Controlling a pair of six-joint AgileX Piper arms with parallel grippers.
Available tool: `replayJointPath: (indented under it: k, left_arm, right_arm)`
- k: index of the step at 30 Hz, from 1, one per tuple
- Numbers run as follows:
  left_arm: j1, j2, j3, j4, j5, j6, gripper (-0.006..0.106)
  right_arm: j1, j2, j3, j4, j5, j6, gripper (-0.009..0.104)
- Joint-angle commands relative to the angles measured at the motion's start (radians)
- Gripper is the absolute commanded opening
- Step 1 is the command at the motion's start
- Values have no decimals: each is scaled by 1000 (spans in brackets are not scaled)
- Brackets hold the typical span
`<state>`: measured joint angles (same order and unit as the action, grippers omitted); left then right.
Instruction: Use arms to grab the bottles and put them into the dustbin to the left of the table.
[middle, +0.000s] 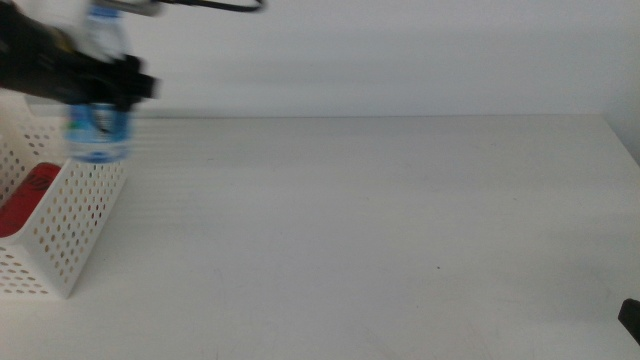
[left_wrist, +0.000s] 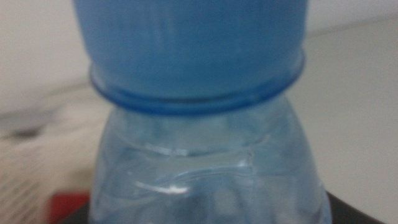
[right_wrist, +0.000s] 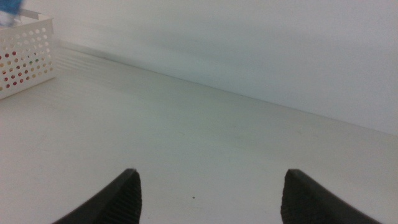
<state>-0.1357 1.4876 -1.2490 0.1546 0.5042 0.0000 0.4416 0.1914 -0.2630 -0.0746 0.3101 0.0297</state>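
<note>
My left gripper (middle: 100, 85) is clamped on the water bottle (middle: 98, 128), holding it upright in the air over the right wall of the dustbin (middle: 75, 225) at the table's left edge; the frame is motion-blurred there, so exact overlap with the rim is hard to call. Left wrist view is filled by the bottle's blue cap (left_wrist: 189, 43) and clear shoulder, with a blurry patch of basket and something red below. Red item lies inside the dustbin (middle: 25, 200), likely the soda can, label unreadable. Dustbin is white, perforated sides, standing on the table (middle: 380, 230). Table is plain white, faint ridged lines along the far edge, tiny dark speck right of centre. Pale blank wall behind. My right gripper (right_wrist: 208, 193) waits low over the table's right near corner, fingers spread wide, holding nothing.
</note>
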Motion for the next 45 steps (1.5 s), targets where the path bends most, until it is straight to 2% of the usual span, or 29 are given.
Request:
replayJointPath:
  k: [1, 4, 6, 8, 16, 37, 41, 45]
  left_arm:
    - [55, -58, -95, -86, 81, 133, -5]
    - [162, -53, -152, -257, 179, 314, -5]
    - [231, -53, -170, -350, 205, 355, -5]
    - [303, -53, -182, -399, 232, 364, -5]
    - [439, -17, -184, -393, 279, 367, -5]
    - [441, 275, -184, -311, 254, 379, -4]
    - [437, 297, -184, -314, 230, 386, 7]
    - [416, 301, -184, -308, 208, 447, 34]
  right_arm:
    - [4, 10, -29, -10, -73, -12, 59]
    - [4, 10, -29, -10, -73, -12, 59]
    - [4, 10, -29, -10, -73, -12, 59]
    - [4, 10, -29, -10, -73, -12, 59]
    - [4, 10, -29, -10, -73, -12, 59]
    - [4, 10, -29, -10, -73, -12, 59]
    - [4, 10, -29, -10, -73, -12, 59]
    - [4, 10, -29, -10, -73, -12, 59]
